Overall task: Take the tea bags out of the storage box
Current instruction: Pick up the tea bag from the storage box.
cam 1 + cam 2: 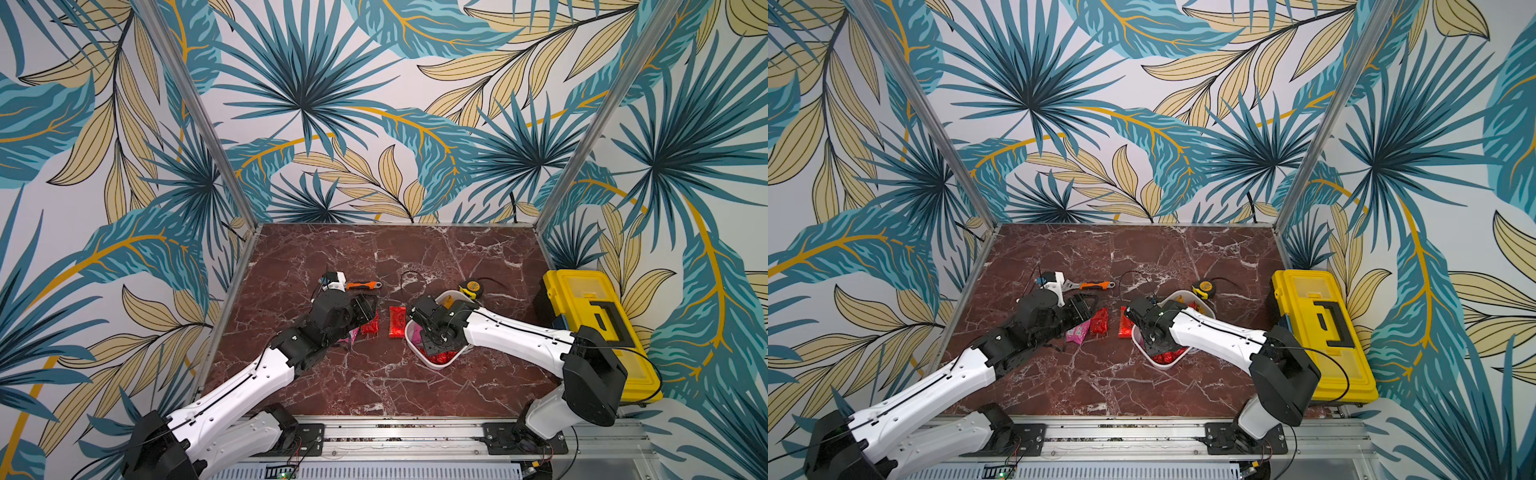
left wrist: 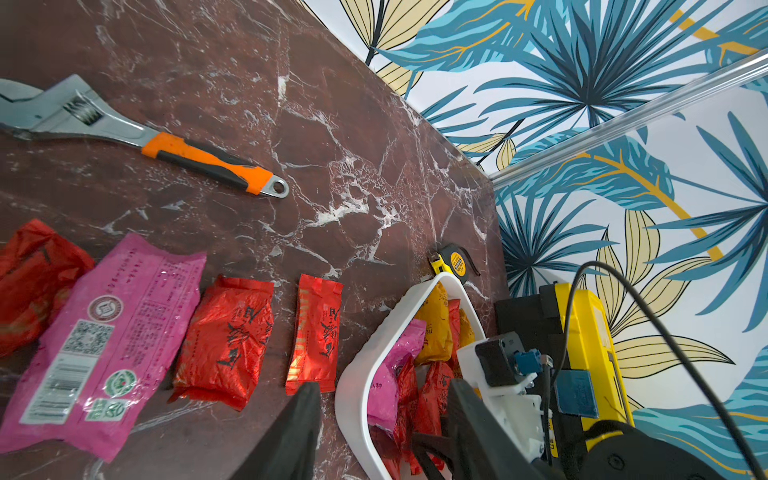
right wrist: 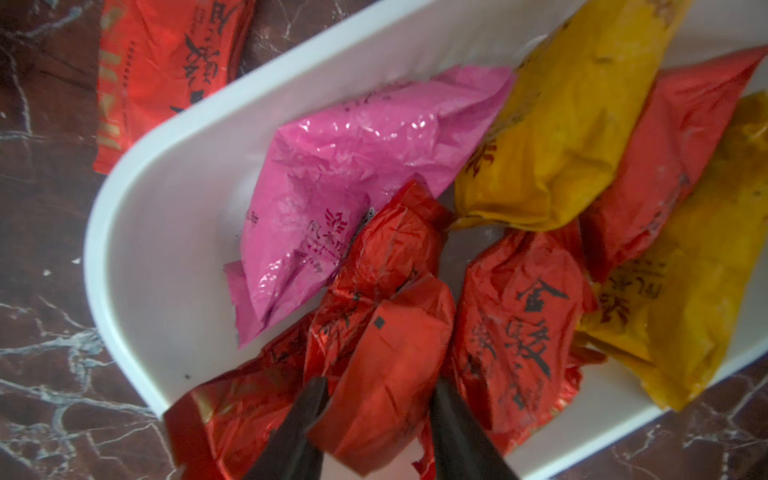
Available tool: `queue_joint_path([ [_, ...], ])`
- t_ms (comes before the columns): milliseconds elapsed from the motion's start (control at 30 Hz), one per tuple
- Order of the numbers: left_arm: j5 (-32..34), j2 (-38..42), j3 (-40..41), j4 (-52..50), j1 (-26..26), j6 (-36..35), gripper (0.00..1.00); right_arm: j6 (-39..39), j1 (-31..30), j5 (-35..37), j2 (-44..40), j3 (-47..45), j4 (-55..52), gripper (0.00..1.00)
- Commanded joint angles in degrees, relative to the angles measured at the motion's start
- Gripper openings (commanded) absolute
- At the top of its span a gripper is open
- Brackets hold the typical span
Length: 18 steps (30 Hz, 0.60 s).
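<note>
The right gripper (image 3: pixel 380 382) clamps a red tea bag (image 3: pixel 390 332) among others inside the storage box (image 3: pixel 166 257) — the left gripper (image 2: pixel 383 386), jaws apart and empty, hangs near tea bags (image 2: pixel 224 345) lying on the table (image 2: pixel 332 124) beside it.

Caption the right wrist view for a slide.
Right gripper pinches a red tea bag in the storage box, beside a pink tea bag.

Setting: robot lab test cell, staged. Evidence: left arm (image 1: pixel 249 374) and right arm (image 1: pixel 519 332) bolted to an aluminium rail (image 1: pixel 395 434), wiring (image 1: pixel 300 451) exposed; aluminium corner posts (image 1: pixel 195 108); walls (image 1: pixel 353 104) papered in palm-leaf print; marble-look tabletop (image 1: pixel 353 382). Props, workshop type: yellow toolbox (image 1: pixel 590 316), wrench (image 1: pixel 363 285), tape measure (image 1: pixel 471 287).
</note>
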State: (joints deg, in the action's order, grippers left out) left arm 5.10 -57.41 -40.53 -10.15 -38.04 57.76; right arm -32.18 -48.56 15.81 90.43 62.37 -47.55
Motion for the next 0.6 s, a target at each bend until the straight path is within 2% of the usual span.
queue_joint_path([
  [0,2.2,1.7,1.5,-1.2,0.3,0.8,0.55,-0.4,-0.4,1.7,-1.4,0.8,-2.0,0.33],
  [200,4.1,3.3,1.9,-2.1,0.4,0.7,0.54,-1.0,-0.4,1.0,-5.7,0.6,-2.1,0.20],
  [567,3.0,5.8,4.0,-2.1,3.2,0.6,0.56,-1.8,-0.4,-0.7,-15.7,2.7,-2.5,0.16],
])
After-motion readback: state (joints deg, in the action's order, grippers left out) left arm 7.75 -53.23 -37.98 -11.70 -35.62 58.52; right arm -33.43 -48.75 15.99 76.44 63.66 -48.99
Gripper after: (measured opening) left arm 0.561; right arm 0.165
